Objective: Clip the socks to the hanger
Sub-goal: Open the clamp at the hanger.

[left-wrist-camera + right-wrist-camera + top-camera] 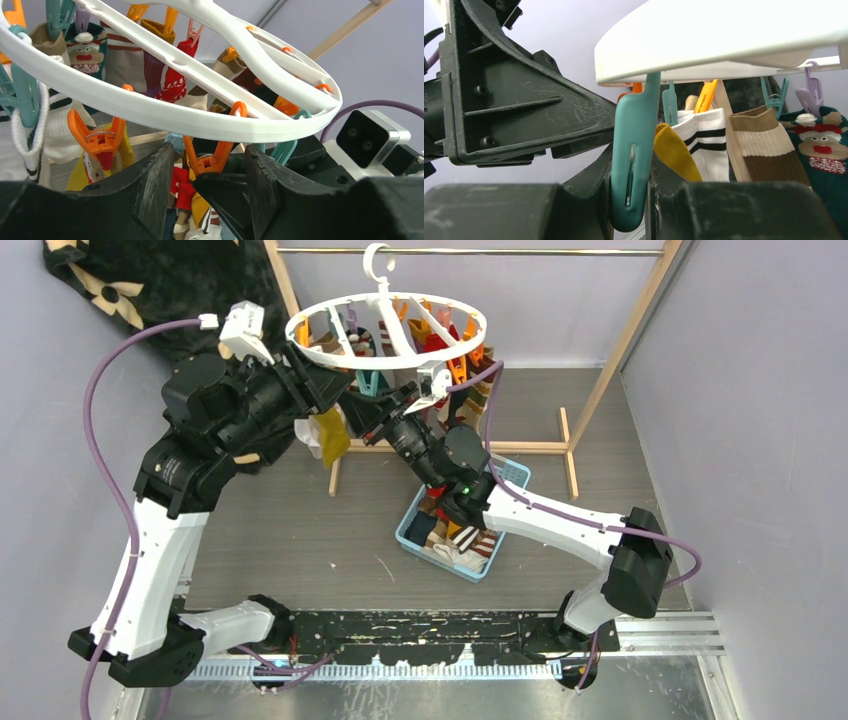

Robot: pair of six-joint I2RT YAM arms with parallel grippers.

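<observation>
With the right gripper (630, 175) pinching a teal clip (631, 130) under the hanger (150, 107) that hangs from the rack bar (520, 252), and the left gripper (209, 155) spread wide by an orange clip (207, 162) — squeeze hard, hold still, then push a sock (470, 538) deep in.

Each arm uses white moulded link covers, visible on the left arm (165, 540) and the right arm (545, 512), joined by black cylindrical joint housings. A purple cable (105, 430) runs externally to a white wrist camera module (242, 332), and a green indicator light (463, 488) shows on one black right-arm joint. The left gripper (209, 155) and right gripper (630, 170) have matte black, wedge-shaped fingers with scuffed faces. The black gripper housing (499, 95) carries raised ribs and recessed screws, and the silver-white camera housing (369, 137) has a black face with two lenses.
</observation>
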